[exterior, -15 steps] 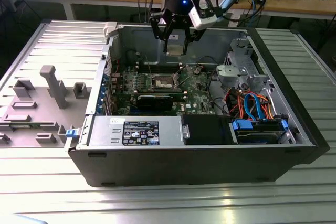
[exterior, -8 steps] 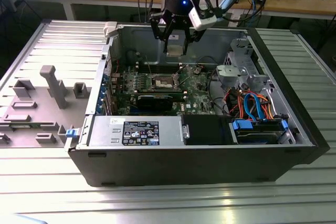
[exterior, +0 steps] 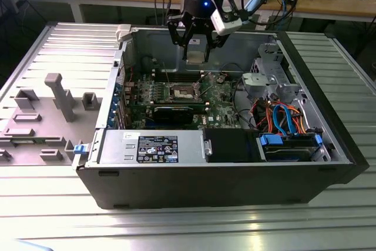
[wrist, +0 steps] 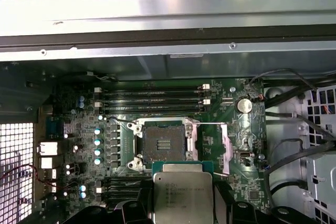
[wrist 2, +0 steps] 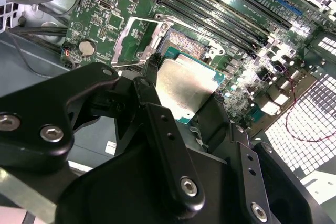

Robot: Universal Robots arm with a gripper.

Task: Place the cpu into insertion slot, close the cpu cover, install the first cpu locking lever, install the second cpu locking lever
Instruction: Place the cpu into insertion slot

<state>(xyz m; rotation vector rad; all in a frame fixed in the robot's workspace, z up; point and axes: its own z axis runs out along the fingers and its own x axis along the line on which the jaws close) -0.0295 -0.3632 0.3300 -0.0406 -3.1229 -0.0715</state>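
Observation:
My gripper (exterior: 195, 56) hangs above the open computer case, shut on the cpu (exterior: 195, 57), a flat silvery-tan chip gripped by its edges. In both wrist views the cpu (wrist 2: 185, 85) (wrist: 181, 195) sits between the black fingers (wrist 2: 151, 74), held above the green board and just beside the insertion slot (wrist: 164, 142) (wrist 2: 185, 43). The slot (exterior: 183, 92) is uncovered and its dark centre shows. The cpu cover (wrist: 226, 148) (wrist 2: 135, 36) stands flipped open at one side of the slot. A thin wire lever (wrist: 210, 125) runs along the slot's edge.
Long memory slots (wrist: 152, 97) lie beside the socket. A black expansion card (exterior: 173, 111), the power supply (exterior: 154, 147), a drive cage (exterior: 267, 80) and coloured cables (exterior: 285, 119) crowd the case. The grey parts tray (exterior: 53, 104) lies at the exterior view's left.

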